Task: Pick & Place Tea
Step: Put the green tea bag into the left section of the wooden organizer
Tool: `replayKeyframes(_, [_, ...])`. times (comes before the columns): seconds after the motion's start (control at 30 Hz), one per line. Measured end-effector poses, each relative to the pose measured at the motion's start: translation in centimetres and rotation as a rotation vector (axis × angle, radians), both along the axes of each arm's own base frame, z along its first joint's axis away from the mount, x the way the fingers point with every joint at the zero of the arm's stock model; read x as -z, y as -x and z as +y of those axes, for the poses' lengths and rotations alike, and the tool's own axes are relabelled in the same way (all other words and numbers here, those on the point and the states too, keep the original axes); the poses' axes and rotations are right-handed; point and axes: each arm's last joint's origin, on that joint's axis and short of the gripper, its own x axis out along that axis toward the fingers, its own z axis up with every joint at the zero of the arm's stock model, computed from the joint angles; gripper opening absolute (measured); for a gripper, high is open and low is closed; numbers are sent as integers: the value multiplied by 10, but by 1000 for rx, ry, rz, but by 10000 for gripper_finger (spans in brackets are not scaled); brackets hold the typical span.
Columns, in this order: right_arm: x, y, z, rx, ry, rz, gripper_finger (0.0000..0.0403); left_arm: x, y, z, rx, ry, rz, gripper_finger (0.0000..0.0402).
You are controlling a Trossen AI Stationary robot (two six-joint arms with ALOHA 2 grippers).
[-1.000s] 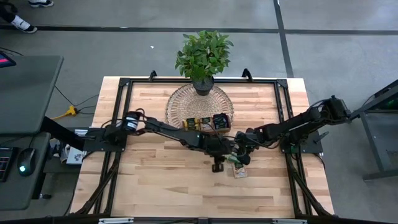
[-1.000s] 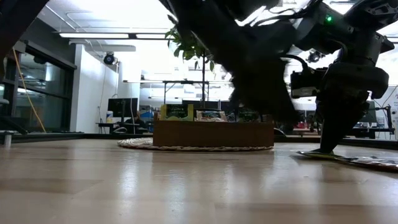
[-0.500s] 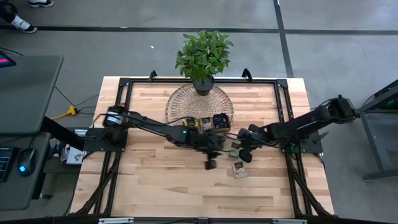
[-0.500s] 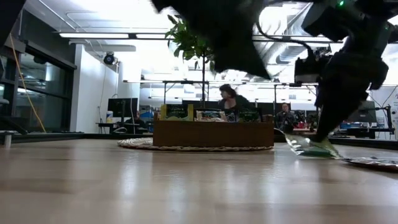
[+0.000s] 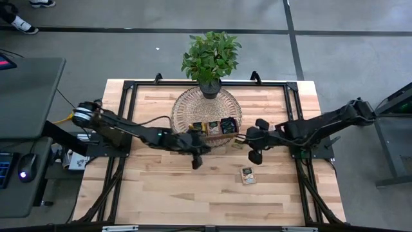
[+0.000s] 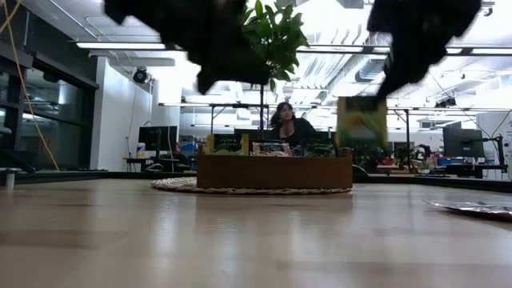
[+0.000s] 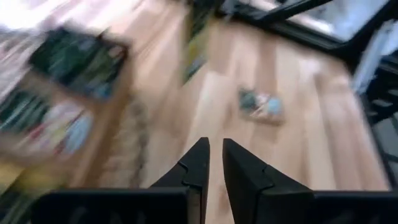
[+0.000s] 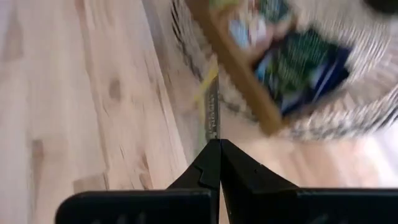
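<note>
The right claw (image 5: 245, 140) was clenched on the top edge of one yellow-green tea sachet (image 6: 361, 122), which hung upright above the desk (image 5: 161, 193) just beside the right end of the wooden tray (image 6: 274, 171); in the right wrist view the sachet (image 8: 211, 109) showed edge-on, pinched between the dark fingers. The tray sat on a round woven mat (image 5: 183, 103) before a potted plant (image 5: 210, 57) and held more sachets standing in its compartments. Another sachet (image 5: 247, 175) lay flat on the desk, well apart from the tray. The left claw (image 7: 212, 163) hung empty near the tray's left end, its fingers almost together with a narrow gap between them. A person (image 6: 288, 126) sat in the room behind.
</note>
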Motion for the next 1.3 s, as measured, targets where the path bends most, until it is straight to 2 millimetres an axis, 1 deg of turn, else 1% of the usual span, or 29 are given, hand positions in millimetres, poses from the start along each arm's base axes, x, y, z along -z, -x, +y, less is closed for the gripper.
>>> replayKeyframes(0.07, [-16, -5, 0, -22, 35, -25, 0, 2, 18, 1, -33, -8, 6, 42])
replayKeyframes(0.2, [-46, -15, -4, -67, 95, -81, 0, -2, 42, 9, -125, 10, -109, 42])
replayKeyframes(0.27, [-56, -21, -7, -85, 126, -94, 0, 4, 60, 13, -143, 12, -109, 42])
replayKeyframes(0.33, [-65, -28, -10, -106, 152, -109, 0, 2, 69, 15, -150, 48, -188, 42])
replayKeyframes(0.43, [-73, -43, -17, -151, 174, -112, 0, 8, 86, 19, -169, 54, -222, 42])
replayKeyframes(0.53, [-74, -64, -23, -208, 180, -104, 0, 8, 94, 20, -177, 86, -269, 42])
replayKeyframes(0.6, [-69, -81, -28, -250, 176, -90, 0, 13, 102, 22, -189, 83, -260, 42])
replayKeyframes(0.73, [-61, -111, -36, -303, 181, -58, 0, 13, 107, 23, -193, 90, -270, 42])
replayKeyframes(0.97, [-42, -156, -37, -420, 174, -17, 0, 18, 124, 27, -183, 97, -282, 42])
replayKeyframes(1.13, [-30, -176, -38, -415, 213, 12, 0, 17, 140, 29, -140, 128, -326, 42])
replayKeyframes(1.3, [-22, -184, -48, -372, 235, 22, 0, 17, 152, 30, -104, 150, -352, 42])
